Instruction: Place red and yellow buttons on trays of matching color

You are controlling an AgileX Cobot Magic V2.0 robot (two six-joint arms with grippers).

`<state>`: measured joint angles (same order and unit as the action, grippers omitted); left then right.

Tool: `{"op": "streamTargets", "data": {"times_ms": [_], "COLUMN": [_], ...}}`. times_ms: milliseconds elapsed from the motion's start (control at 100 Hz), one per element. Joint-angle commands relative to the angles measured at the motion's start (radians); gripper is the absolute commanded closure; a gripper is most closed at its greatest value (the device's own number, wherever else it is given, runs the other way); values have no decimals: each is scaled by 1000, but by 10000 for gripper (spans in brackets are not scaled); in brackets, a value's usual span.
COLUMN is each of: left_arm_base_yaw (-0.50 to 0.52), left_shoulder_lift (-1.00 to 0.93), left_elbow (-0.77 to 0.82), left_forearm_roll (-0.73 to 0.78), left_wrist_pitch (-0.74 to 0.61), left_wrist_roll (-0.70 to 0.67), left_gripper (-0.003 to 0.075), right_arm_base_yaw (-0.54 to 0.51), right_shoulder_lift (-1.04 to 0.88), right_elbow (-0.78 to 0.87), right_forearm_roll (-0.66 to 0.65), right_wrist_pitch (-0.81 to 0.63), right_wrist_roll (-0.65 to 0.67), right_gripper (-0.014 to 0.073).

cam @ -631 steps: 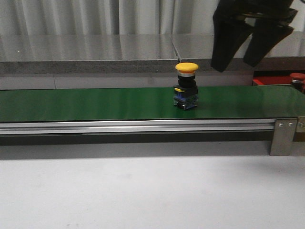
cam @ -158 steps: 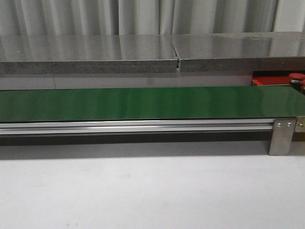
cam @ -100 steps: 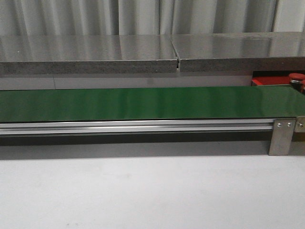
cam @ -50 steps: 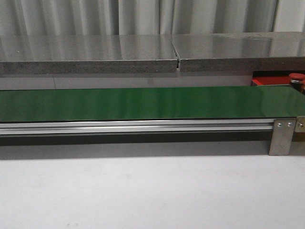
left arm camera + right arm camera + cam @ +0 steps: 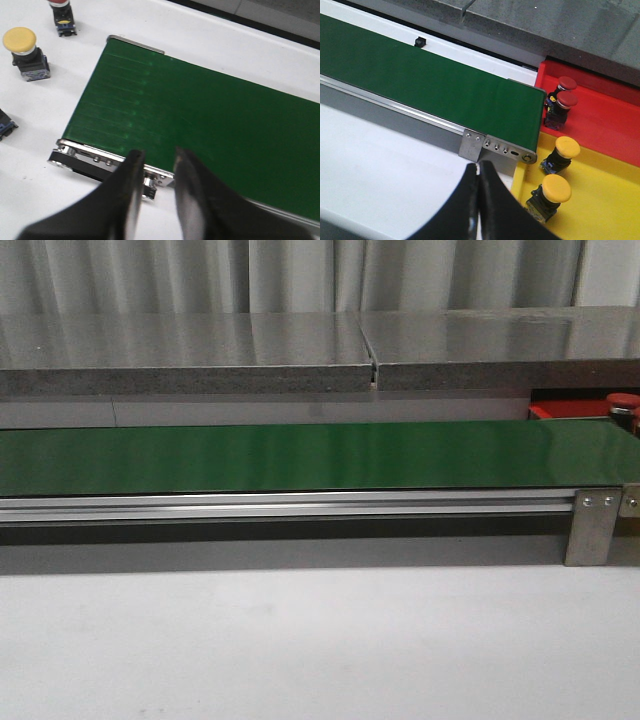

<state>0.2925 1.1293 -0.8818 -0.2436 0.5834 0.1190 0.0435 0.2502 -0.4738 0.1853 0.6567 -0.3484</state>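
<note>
The long green conveyor belt ran bare across the front view, with only a red-capped button and a strip of the bright red plastic tray showing past its right end.

In the right wrist view, two red-capped push buttons on dark bodies stood close together in the red tray, near the belt's end. Two yellow-capped buttons stood upright in the bright yellow tray beside it. The right gripper had its black fingers pressed together, holding nothing.

In the left wrist view, the left gripper hung over the belt's edge with a narrow gap, empty. Another yellow-capped button stood upright on the white table beside the belt, a further red-capped one beyond it.
</note>
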Motion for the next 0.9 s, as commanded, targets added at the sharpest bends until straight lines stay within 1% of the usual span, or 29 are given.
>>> {"op": "streamTargets", "data": {"times_ms": [0, 40, 70, 90, 130, 210, 380, 610, 690, 890], "left_arm_base_yaw": [30, 43, 50, 55, 65, 84, 128, 162, 162, 162], "left_shoulder_lift": [43, 65, 88, 97, 127, 188, 355, 623, 706, 925], "left_elbow": [-74, -96, -112, -124, -146, -204, -376, -662, -761, -1004], "left_forearm_roll": [-20, -20, -20, -20, -20, -20, -20, -8, 13, 17], "left_wrist_pitch": [-45, -45, -45, -45, -45, -26, 64, 173, 193, 192], "left_wrist_roll": [-11, -11, -11, -11, -11, -11, -11, -11, -11, -11], "left_gripper": [282, 200, 162, 143, 129, 132, 132, 132, 132, 132], "right_arm_base_yaw": [1, 1, 1, 1, 1, 1, 1, 1, 1, 1], "right_shoulder_lift": [9, 9, 9, 9, 9, 9, 9, 9, 9, 9], "right_elbow": [-25, -25, -25, -25, -25, -25, -25, -25, -25, -25], "right_forearm_roll": [-1, -1, -1, -1, -1, -1, -1, -1, -1, -1], "right_wrist_pitch": [-71, -71, -71, -71, -71, -71, -71, -71, -71, -71], "right_wrist_roll": [-9, -9, -9, -9, -9, -9, -9, -9, -9, -9], "right_gripper": [662, 662, 662, 662, 662, 662, 662, 662, 662, 662]}}
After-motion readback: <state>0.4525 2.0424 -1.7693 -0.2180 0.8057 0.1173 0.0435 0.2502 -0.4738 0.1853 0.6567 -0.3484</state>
